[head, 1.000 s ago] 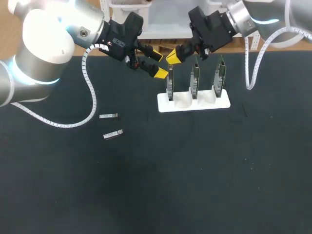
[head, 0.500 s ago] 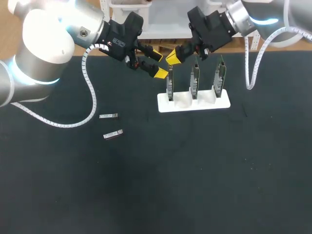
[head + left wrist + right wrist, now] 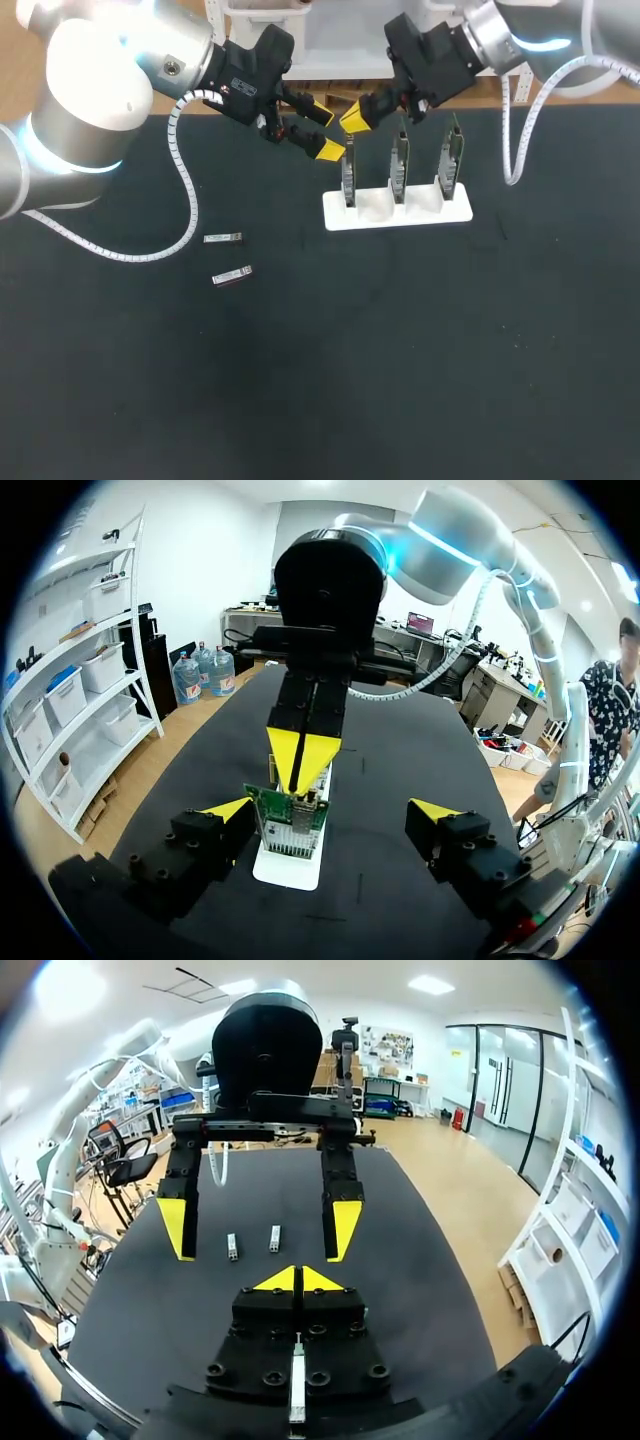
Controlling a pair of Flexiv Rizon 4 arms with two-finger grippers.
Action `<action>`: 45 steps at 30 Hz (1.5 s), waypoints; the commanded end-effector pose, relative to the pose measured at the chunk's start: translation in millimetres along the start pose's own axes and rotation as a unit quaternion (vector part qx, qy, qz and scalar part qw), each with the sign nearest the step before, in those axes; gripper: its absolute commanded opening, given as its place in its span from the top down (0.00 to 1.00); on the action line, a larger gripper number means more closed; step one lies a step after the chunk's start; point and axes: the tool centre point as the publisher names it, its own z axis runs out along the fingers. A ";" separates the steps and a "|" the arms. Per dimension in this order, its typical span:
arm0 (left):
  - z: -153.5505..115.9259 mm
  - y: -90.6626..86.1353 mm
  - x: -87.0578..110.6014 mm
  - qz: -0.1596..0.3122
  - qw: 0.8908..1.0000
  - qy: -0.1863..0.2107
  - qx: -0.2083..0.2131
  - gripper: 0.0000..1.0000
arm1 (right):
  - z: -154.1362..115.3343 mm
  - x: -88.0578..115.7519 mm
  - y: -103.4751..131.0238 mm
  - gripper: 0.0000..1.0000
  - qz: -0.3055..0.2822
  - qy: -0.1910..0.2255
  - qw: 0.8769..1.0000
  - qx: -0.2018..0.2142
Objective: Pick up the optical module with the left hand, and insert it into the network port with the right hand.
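**Module location.** One optical module [image 3: 223, 238] and a second module [image 3: 232, 275] lie flat on the table [image 3: 400, 350], near each other and well apart from both grippers.

**Handling (judged).** Each looks like a small, rigid metal bar that is light, smooth-sided and liable to slip. Take hold across the long side faces near mid-length, leaving the plug end free for insertion (the contacts there are probably the delicate part).

**Grippers.** The left gripper [image 3: 323, 131] hangs just beside the rack, fingers spread wide and holding nothing. The right gripper [image 3: 355, 115] has its yellow tips pressed together with nothing visible between them, just above the first board [image 3: 348, 175].

**Holder.** The white rack [image 3: 397, 212] carries three boards upright, one per slot: the first board, the middle board [image 3: 399, 168] and the far board [image 3: 450, 165]. A metal cage [image 3: 300, 808] at the first board's top edge is presumably the network port. I cannot tell whether it is occupied.
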 end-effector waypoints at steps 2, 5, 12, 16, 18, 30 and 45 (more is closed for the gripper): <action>0.9 1.9 -1.9 -0.002 1.000 0.004 0.001 0.00 | -1.3 2.6 3.6 1.00 -0.006 -0.012 1.000 -0.002; 0.9 1.9 -1.9 -0.002 1.000 0.004 0.001 0.00 | -5.3 -2.8 4.2 1.00 -0.009 -0.020 1.000 0.000; 0.9 1.9 -1.9 -0.002 1.000 0.004 0.001 0.00 | -22.3 -16.2 3.7 1.00 -0.005 -0.046 0.999 0.006; 0.9 1.9 -1.9 -0.002 1.000 0.004 0.001 0.00 | -36.9 -17.9 3.8 1.00 -0.006 -0.054 0.998 0.011; 0.9 1.9 -1.9 -0.002 1.000 0.004 0.001 0.00 | -46.0 -16.0 3.0 1.00 -0.004 -0.057 0.998 0.014; 0.9 1.9 -1.9 -0.002 1.000 0.004 0.001 0.00 | -99.3 15.3 0.6 1.00 0.034 -0.063 0.996 0.045; 0.9 1.9 -1.9 -0.002 1.000 0.004 0.001 0.00 | -112.6 34.8 14.8 1.00 0.033 -0.040 0.999 0.011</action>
